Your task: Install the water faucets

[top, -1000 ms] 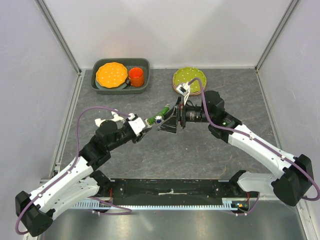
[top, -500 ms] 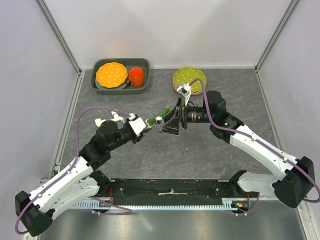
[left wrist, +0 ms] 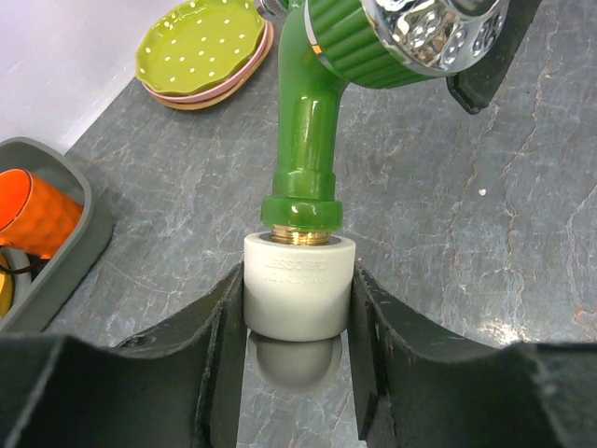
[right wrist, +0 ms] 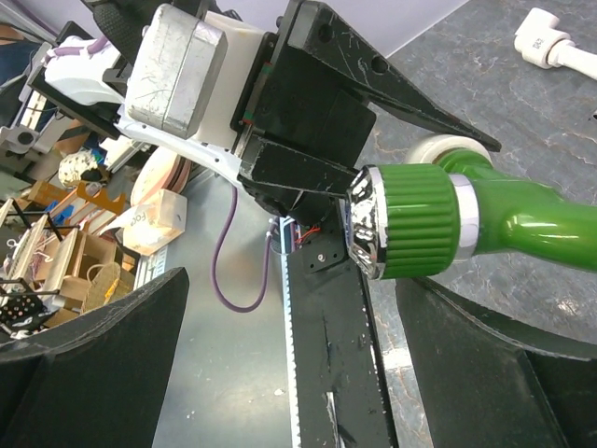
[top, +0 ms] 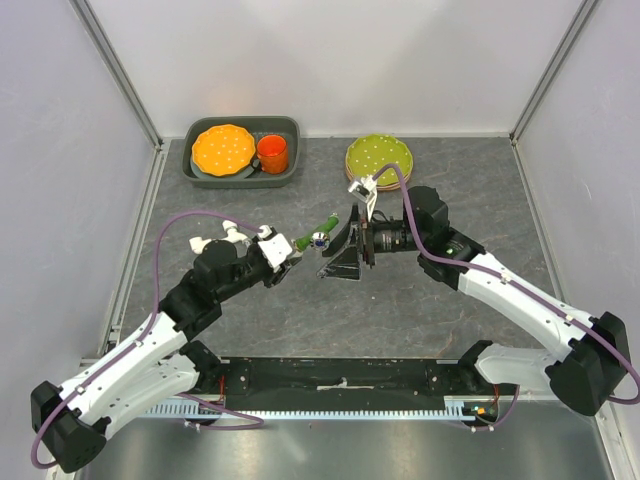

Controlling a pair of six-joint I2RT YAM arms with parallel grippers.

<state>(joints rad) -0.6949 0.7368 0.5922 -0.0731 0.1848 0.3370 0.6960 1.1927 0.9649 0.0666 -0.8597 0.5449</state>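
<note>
- Green faucet (left wrist: pixel 308 159) mid-scene, lifted off the grey table (top: pixel 420 300), knob end pointing far-right
- left gripper (left wrist: pixel 297 299) pinching its white end piece (left wrist: pixel 298 280)
- right gripper (top: pixel 337 245) spread wide, one fingertip just short of the chrome-capped knob (right wrist: pixel 410 224), not touching it
- white faucet (right wrist: pixel 552 42) lying on the table, apart from both grippers

green faucet (left wrist: pixel 306 149) | white end gripped, aloft | white faucet (right wrist: pixel 548 39) | lying on table (right wrist: pixel 466 89)
</note>
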